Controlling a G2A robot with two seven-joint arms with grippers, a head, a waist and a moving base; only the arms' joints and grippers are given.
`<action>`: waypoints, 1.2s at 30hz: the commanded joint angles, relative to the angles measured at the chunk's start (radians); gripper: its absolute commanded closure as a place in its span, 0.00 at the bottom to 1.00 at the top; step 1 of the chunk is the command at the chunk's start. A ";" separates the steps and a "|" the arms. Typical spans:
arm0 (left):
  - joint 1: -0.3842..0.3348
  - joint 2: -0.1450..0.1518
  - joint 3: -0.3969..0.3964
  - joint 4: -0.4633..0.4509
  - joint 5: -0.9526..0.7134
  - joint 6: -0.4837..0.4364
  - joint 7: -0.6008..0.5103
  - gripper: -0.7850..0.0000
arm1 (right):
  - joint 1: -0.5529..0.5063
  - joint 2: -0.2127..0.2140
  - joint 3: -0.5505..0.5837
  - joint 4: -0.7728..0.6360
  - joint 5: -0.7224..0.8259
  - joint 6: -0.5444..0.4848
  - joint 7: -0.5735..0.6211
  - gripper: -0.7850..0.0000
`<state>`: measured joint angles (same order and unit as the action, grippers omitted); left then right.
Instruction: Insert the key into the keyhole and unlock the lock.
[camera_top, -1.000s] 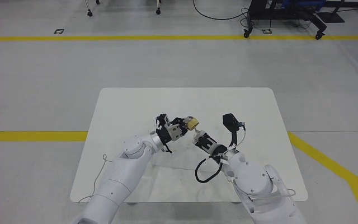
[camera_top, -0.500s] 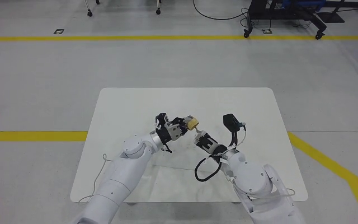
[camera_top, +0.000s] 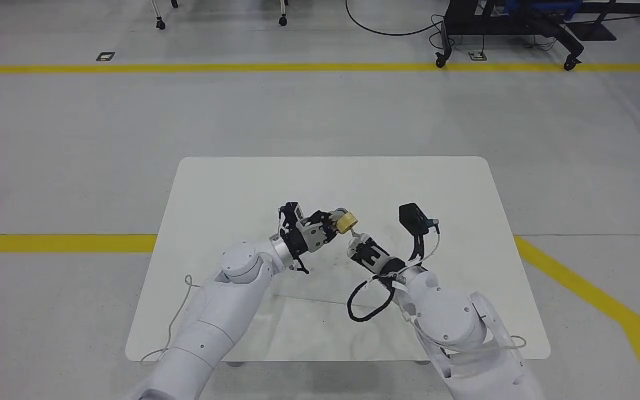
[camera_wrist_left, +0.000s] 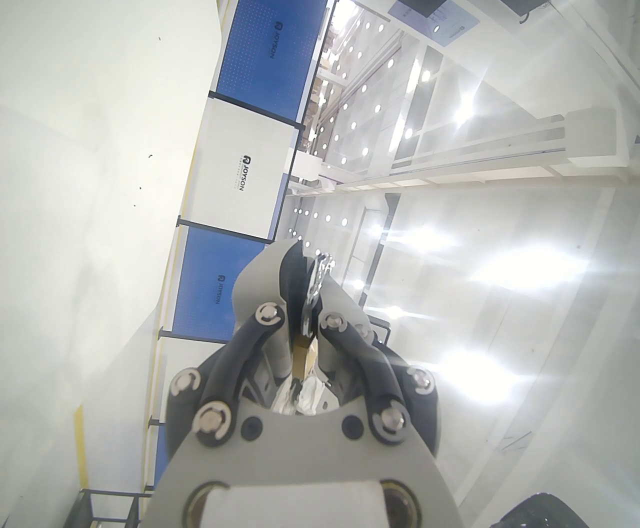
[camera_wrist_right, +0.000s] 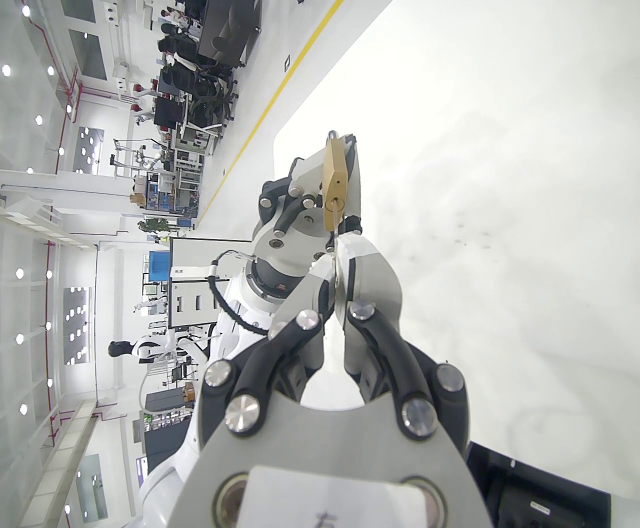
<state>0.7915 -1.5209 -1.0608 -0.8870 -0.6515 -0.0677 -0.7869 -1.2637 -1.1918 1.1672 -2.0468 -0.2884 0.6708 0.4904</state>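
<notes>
A brass padlock is held above the middle of the white table, and my left gripper is shut on it. In the left wrist view its steel shackle pokes out between the shut fingers of the left gripper. In the right wrist view the padlock faces me with its keyhole end. My right gripper is shut on a small key whose blade meets the keyhole. From above, the right gripper sits just beside the lock.
Both arms meet over the table's centre. A black cable loop hangs from the right arm above the table's near half. Yellow floor lines run past the table on both sides.
The right gripper has edged a little to the right. The left arm holds the lock where it was.
</notes>
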 joint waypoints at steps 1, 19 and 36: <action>0.000 0.000 0.001 -0.001 0.008 -0.003 0.003 1.00 | 0.000 0.000 0.001 0.000 -0.001 0.002 0.000 1.00; 0.013 0.002 0.015 -0.038 0.103 -0.024 0.055 1.00 | 0.012 -0.001 -0.001 0.009 -0.026 0.038 0.030 1.00; 0.032 0.004 0.019 -0.076 0.162 -0.055 0.087 1.00 | 0.039 -0.007 -0.017 0.039 -0.040 0.077 0.039 1.00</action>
<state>0.8209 -1.5165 -1.0391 -0.9624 -0.4818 -0.1225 -0.6972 -1.2263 -1.1988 1.1513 -2.0098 -0.3281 0.7454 0.5290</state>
